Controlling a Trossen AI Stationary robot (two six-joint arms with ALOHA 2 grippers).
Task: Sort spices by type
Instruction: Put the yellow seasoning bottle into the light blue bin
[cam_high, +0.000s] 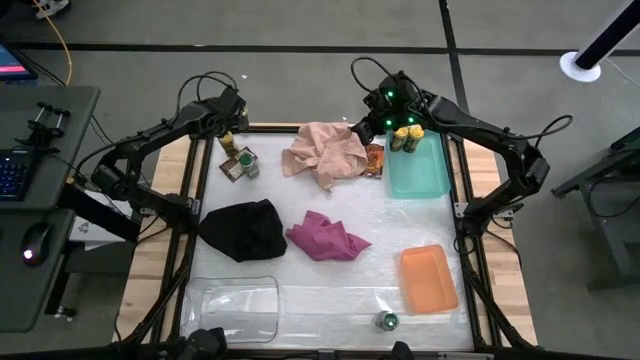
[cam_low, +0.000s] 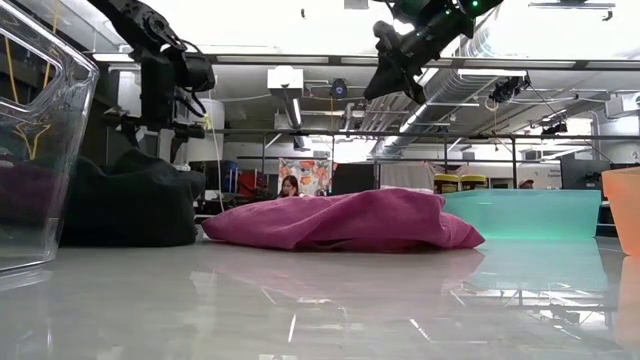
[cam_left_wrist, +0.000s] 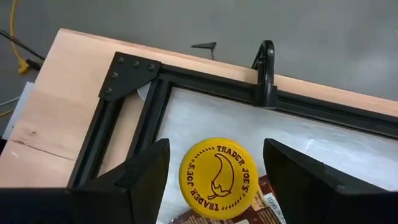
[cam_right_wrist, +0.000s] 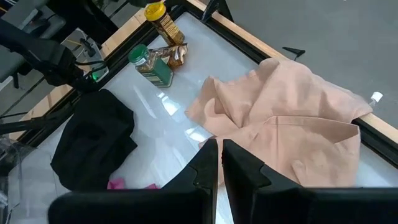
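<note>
The left gripper (cam_left_wrist: 214, 180), fingers spread, hovers directly above the upright yellow-lidded jar (cam_left_wrist: 219, 177) at the far-left corner, lid centred between them.

Your table (cam_high: 330, 290) has a glossy white top in a black frame on wood. On it, reading the high view as a clock face: pink cloth (cam_high: 325, 152) at twelve, teal tray (cam_high: 418, 172) at one, orange tray (cam_high: 429, 279) at four, a green-lidded jar (cam_high: 386, 321) at five, clear tray (cam_high: 232, 309) at seven, black cloth (cam_high: 244, 230) at nine, magenta cloth (cam_high: 326, 238) at centre, yellow-lidded jar (cam_high: 228, 141) and a second green-lidded jar (cam_high: 245, 160) at eleven.
</note>
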